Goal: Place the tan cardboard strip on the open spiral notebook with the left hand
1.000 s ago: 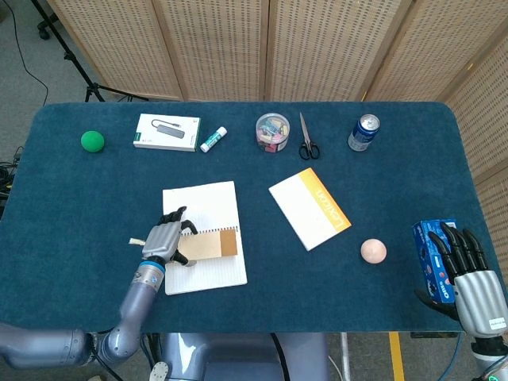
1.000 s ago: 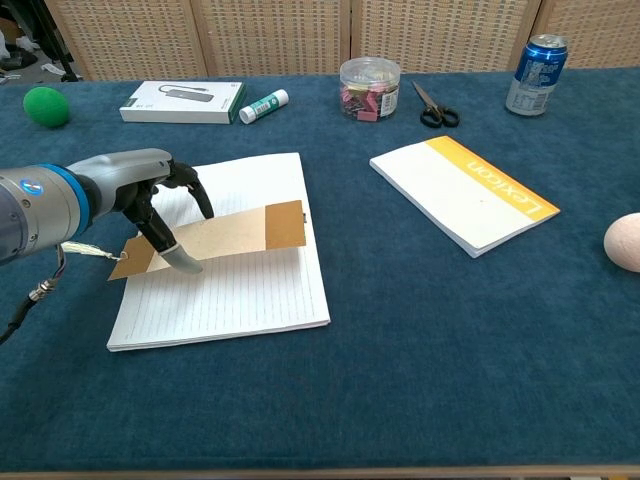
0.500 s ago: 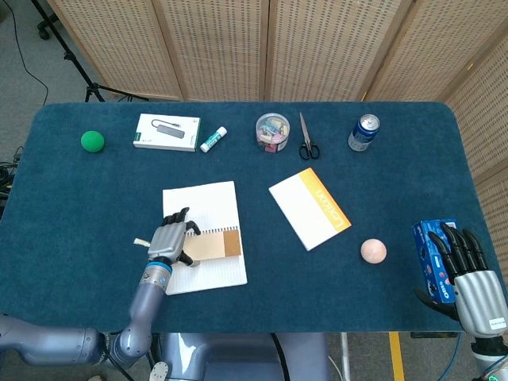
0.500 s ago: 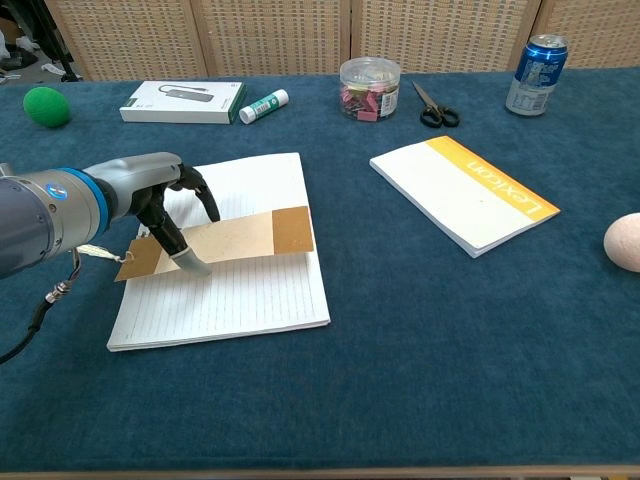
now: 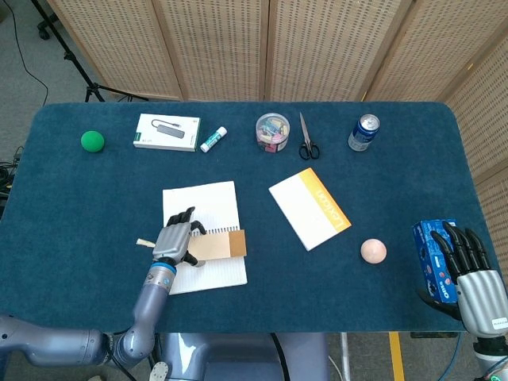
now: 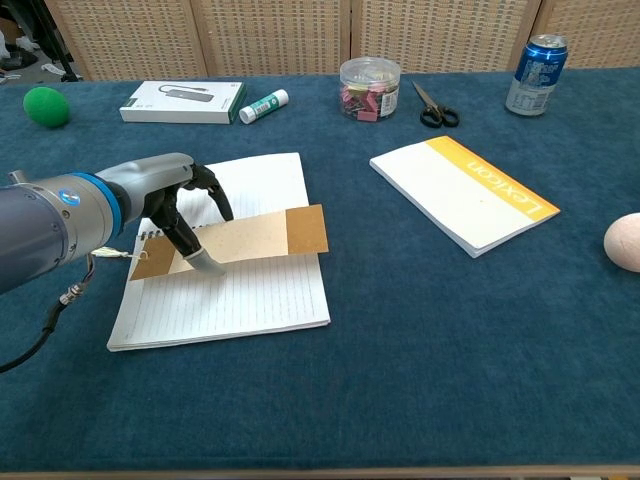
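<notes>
Holding: the left hand (image 6: 178, 205) grips one tan cardboard strip (image 6: 240, 240), thumb on top of it and the other fingers curled over its left part; in the head view the same left hand (image 5: 175, 242) sits at the notebook's left edge.
Strip position: it lies across the middle of the open spiral notebook (image 6: 235, 290), roughly level; its darker brown right end reaches just past the notebook's right edge, and its left end stops just inside the left edge. Whether it touches the page I cannot tell.
Strip from above: the tan cardboard strip (image 5: 217, 245) crosses the lower half of the open spiral notebook (image 5: 203, 208).
Tag string: one pale string (image 6: 112, 254) trails from the strip's left end.
Right hand: the right hand (image 5: 470, 278) is at the table's right edge, fingers loosely together and hovering well above one blue packet (image 5: 429, 248).
Notebooks: two in all, the open lined one and one closed pad with an orange band (image 6: 465, 192), well apart to the right.
Balls: two, one green ball (image 6: 45, 106) at far left, one pinkish ball (image 6: 624, 241) at the right.
Back row, one of each: white box (image 6: 183, 101), glue stick (image 6: 264, 105), clear tub of clips (image 6: 369, 87), scissors (image 6: 434, 107), blue drink can (image 6: 530, 74).
Table: blue cloth-covered table (image 6: 420, 340).
</notes>
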{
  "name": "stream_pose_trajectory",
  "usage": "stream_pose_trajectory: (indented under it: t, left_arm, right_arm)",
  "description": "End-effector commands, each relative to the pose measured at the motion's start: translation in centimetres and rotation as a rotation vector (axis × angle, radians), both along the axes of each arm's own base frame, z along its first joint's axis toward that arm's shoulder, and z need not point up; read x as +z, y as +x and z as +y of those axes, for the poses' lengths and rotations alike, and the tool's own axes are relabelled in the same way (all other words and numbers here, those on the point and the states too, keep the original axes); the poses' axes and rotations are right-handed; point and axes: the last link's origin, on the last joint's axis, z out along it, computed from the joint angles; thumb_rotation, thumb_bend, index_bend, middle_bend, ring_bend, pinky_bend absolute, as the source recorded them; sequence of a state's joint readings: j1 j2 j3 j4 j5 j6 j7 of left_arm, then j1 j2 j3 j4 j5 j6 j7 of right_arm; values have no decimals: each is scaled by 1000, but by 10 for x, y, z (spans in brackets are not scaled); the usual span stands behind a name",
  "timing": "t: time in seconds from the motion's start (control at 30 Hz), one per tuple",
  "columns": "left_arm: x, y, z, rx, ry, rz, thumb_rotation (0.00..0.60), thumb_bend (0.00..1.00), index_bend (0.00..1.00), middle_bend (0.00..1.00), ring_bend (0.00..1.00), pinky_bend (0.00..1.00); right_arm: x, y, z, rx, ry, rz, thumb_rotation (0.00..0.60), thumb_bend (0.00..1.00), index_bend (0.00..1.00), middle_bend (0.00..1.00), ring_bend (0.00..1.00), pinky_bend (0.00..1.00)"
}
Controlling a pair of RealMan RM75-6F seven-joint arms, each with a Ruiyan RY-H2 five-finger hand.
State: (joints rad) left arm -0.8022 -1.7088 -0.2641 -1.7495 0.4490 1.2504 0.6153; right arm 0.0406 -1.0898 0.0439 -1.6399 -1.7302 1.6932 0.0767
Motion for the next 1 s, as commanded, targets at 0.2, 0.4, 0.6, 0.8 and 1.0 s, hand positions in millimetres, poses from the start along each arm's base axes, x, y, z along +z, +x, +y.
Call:
stream_pose_trajectory:
  t: [0.2,0.4,0.6,0.8,1.0]
  left_arm:
    - [-3,0,0,20,-11,-2,600,76,517,0,0,0]
    - [-4,0,-1,18,-18,-7,600,62,408,0,0,0]
    - [-4,0,-1,15,-18,-6,600,52,285,0,0,0]
    - [-3,0,-2,13,-21,-18,600,48,260,0,0,0]
    - [3,5,-4,-11,-24,-50,600,43,230,0,0,0]
  right_arm:
    - [1,0,0,1,0,-2,600,0,0,0,0,0]
    - [1,0,0,1,-2,-2,600,0,0,0,0,0]
    - [1,0,0,1,-2,-4,600,0,0,0,0,0]
    - [1,0,0,0,-3,-5,600,0,0,0,0,0]
    - [2,0,1,1,-4,-2,600,0,0,0,0,0]
